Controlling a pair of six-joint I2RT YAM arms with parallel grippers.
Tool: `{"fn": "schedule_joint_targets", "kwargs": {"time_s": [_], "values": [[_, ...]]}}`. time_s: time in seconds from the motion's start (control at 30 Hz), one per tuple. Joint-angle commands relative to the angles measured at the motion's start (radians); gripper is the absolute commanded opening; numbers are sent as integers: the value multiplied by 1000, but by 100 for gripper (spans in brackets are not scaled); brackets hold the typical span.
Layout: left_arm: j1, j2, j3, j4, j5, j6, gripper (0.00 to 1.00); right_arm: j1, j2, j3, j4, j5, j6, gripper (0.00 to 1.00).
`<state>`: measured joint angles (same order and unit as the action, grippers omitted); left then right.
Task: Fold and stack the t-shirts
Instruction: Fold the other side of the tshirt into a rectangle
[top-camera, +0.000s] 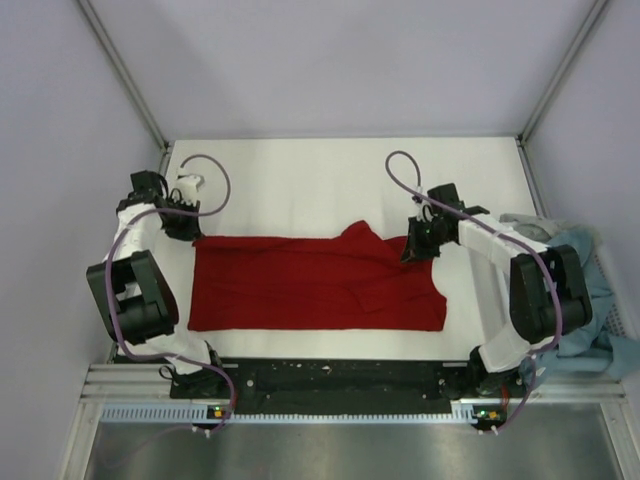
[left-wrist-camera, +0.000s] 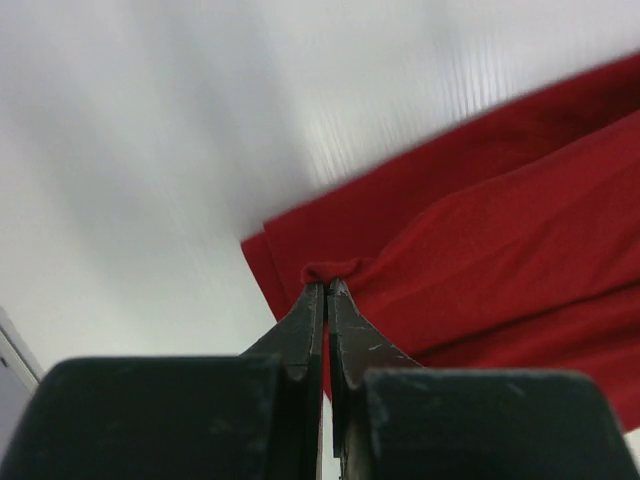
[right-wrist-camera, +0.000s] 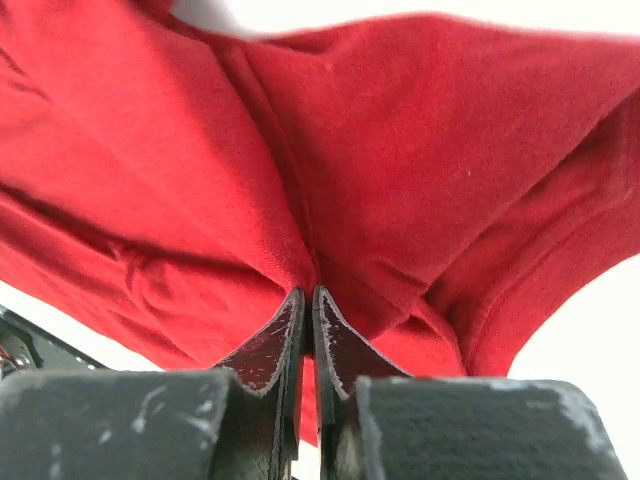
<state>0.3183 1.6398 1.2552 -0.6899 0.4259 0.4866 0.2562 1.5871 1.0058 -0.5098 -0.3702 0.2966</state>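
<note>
The deep red t-shirt (top-camera: 310, 285) lies spread across the white table, long side left to right. My left gripper (top-camera: 190, 232) is shut on its far left corner; in the left wrist view the fingertips (left-wrist-camera: 326, 288) pinch a small fold of the red cloth (left-wrist-camera: 480, 260). My right gripper (top-camera: 413, 250) is shut on the shirt's far right part, where the cloth bunches up; in the right wrist view its tips (right-wrist-camera: 310, 295) pinch the red cloth (right-wrist-camera: 400, 160). A teal-blue t-shirt (top-camera: 590, 300) and a light grey t-shirt (top-camera: 525, 225) lie heaped at the right edge.
The white table (top-camera: 300, 180) is walled by grey panels on three sides. The black arm-base rail (top-camera: 330, 378) runs along the near edge. The heap of shirts sits behind the right arm's elbow (top-camera: 545, 290).
</note>
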Motion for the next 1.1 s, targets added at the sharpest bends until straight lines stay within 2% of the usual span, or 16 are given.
{"fn": "schedule_joint_targets", "kwargs": {"time_s": [0.0, 0.2, 0.33, 0.5, 0.63, 0.83, 0.93, 1.07], "values": [[7, -90, -115, -22, -50, 154, 0, 29, -44, -78, -68, 82, 58, 7], [8, -94, -203, -91, -26, 323, 0, 31, -93, -125, -144, 135, 82, 25], [8, -87, -209, -117, -9, 357, 0, 29, -176, -81, -180, 139, 39, 39], [8, -94, -192, -117, 10, 346, 0, 35, -208, 43, -116, 137, 18, 41], [8, -112, -183, -112, 16, 333, 0, 84, -97, 151, -18, 149, 27, 42], [8, -164, -200, -79, 17, 330, 0, 163, 158, 350, 17, 125, -20, 50], [8, -170, -200, -71, 7, 328, 0, 170, 272, 405, 25, 116, -28, 50], [8, -166, -192, -80, -1, 330, 0, 170, 338, 418, 25, 94, -20, 46]]}}
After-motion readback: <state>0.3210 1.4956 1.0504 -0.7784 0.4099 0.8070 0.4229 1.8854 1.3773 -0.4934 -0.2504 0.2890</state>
